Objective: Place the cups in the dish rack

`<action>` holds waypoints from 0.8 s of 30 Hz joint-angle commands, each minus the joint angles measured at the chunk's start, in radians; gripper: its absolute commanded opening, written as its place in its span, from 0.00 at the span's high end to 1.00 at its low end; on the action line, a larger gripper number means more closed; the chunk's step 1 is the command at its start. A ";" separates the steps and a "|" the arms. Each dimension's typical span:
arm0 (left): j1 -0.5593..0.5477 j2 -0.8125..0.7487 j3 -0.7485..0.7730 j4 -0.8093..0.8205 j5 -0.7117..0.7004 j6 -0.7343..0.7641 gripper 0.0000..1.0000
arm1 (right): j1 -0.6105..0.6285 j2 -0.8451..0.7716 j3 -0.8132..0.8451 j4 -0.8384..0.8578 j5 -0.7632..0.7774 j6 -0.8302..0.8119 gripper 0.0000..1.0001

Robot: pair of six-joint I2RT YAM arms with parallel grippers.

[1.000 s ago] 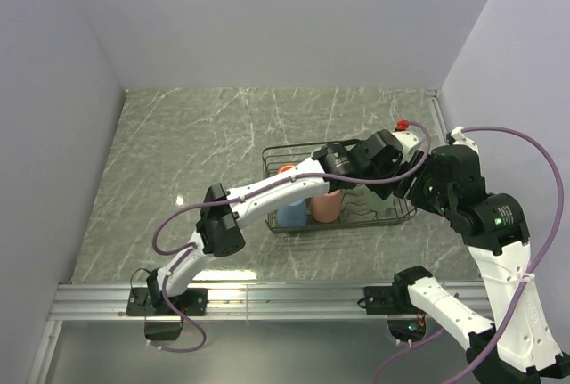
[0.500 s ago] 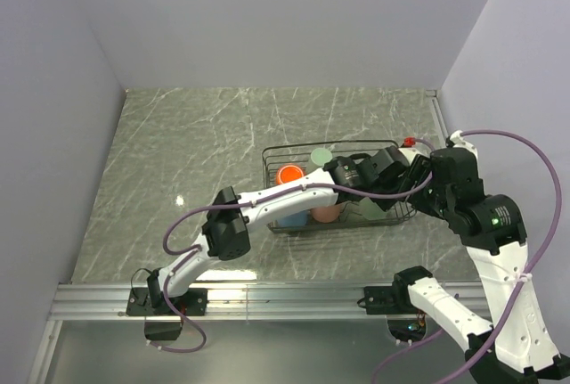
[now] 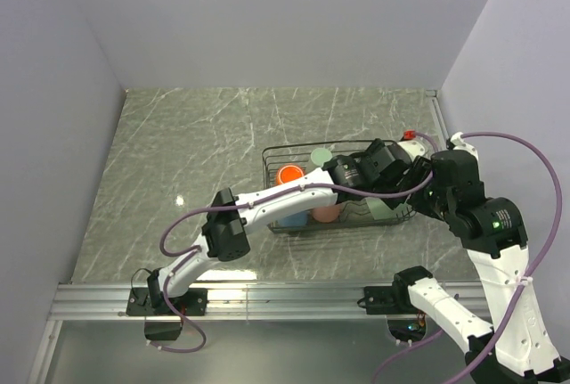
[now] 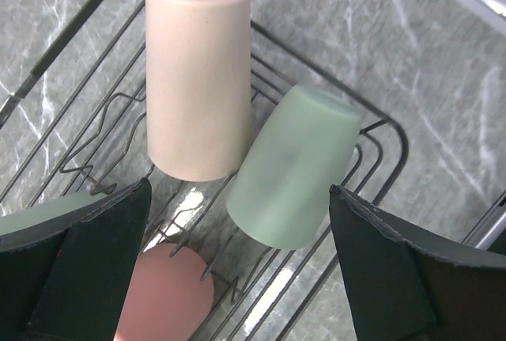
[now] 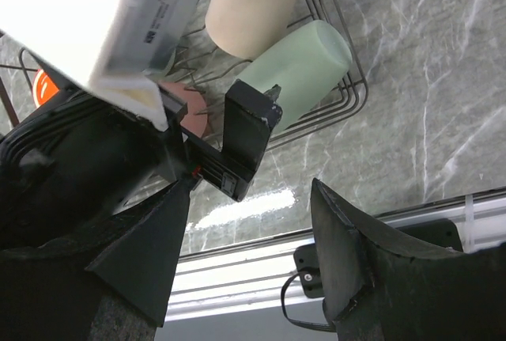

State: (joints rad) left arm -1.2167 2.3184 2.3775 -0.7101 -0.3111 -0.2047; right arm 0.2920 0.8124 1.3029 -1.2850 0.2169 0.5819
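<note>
The left fingers [image 4: 352, 226] stand spread wide with nothing between them, just above a pale green cup [image 4: 294, 168]. That cup lies tilted in the dish rack [image 4: 385, 129], leaning on a beige cup [image 4: 198, 72] set bottom-up. A salmon-pink cup [image 4: 166, 297] sits nearer in the same rack. The right fingers [image 5: 336, 234] are apart and empty, hovering beside the rack's right end over the tabletop [image 5: 411, 80]. An orange mug [image 3: 288, 174] stands in the rack's left part.
</note>
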 commanded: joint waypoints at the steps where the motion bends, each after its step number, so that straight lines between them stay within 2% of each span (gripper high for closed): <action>1: -0.015 -0.097 0.011 0.047 -0.010 -0.024 0.01 | -0.002 -0.015 0.025 0.032 0.010 -0.008 0.30; 9: -0.015 -0.284 -0.099 0.021 -0.083 -0.087 0.01 | -0.004 -0.036 0.044 0.065 -0.025 -0.016 0.30; 15: -0.010 -0.517 -0.343 -0.029 -0.201 -0.217 0.01 | -0.004 -0.101 0.027 0.194 -0.197 -0.074 0.30; 16: -0.007 -0.549 -0.407 -0.046 -0.223 -0.240 0.01 | -0.002 -0.110 0.000 0.208 -0.271 -0.085 0.30; 19: 0.016 -0.674 -0.554 -0.118 -0.318 -0.327 0.01 | -0.004 -0.143 -0.072 0.246 -0.355 -0.073 0.30; 24: 0.132 -0.890 -0.801 -0.233 -0.358 -0.429 0.01 | -0.002 -0.257 -0.169 0.329 -0.401 -0.025 0.29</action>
State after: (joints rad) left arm -1.1519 1.5398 1.6913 -0.8459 -0.5900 -0.5274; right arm 0.2935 0.6197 1.1545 -1.0489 -0.1356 0.5453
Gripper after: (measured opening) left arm 0.994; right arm 0.706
